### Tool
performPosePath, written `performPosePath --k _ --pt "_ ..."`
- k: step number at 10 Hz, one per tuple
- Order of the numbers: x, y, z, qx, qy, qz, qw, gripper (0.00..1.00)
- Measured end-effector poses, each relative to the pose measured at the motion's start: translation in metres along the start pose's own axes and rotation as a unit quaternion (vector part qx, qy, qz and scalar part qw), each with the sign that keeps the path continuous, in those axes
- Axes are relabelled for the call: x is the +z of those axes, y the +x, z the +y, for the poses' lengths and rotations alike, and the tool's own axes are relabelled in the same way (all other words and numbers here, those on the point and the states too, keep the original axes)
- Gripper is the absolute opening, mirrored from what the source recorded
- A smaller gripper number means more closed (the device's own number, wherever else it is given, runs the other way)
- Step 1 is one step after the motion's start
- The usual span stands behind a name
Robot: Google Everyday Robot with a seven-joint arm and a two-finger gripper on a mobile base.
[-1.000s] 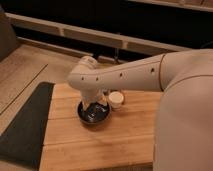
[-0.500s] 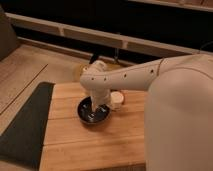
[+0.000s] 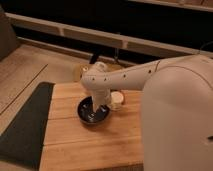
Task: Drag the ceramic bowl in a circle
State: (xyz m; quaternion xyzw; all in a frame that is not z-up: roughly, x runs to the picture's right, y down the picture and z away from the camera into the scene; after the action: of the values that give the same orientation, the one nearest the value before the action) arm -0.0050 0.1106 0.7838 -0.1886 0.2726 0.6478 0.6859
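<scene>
The ceramic bowl point(image 3: 88, 113) is sitting on the wooden tabletop point(image 3: 90, 145) at the centre of the frame, just left of a white cup point(image 3: 117, 99). The gripper point(image 3: 101, 109) is above the bowl's right half, its jaws standing apart.

No words, numbers or signs can be read anywhere, not on the ceramic bowl point(image 3: 85, 114), the little white cup point(image 3: 118, 98) just right of it, or the wooden board point(image 3: 85, 146) they sit on (the arm point(image 3: 131, 75) has small dark dots, but no letters). The gripper point(image 3: 100, 109) hovers over the bowl, at its right side.
</scene>
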Motion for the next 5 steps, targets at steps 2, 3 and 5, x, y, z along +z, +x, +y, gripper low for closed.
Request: performPosePath --k 2,3,5 --pt "0.015 0.001 0.005 0.005 0.002 0.011 0.9999 0.65" --pt "0.026 0.002 0.008 0.007 0.001 0.018 0.9998 0.65" --pt "0.046 -0.001 0.009 0.01 0.0 0.024 0.9997 0.65"
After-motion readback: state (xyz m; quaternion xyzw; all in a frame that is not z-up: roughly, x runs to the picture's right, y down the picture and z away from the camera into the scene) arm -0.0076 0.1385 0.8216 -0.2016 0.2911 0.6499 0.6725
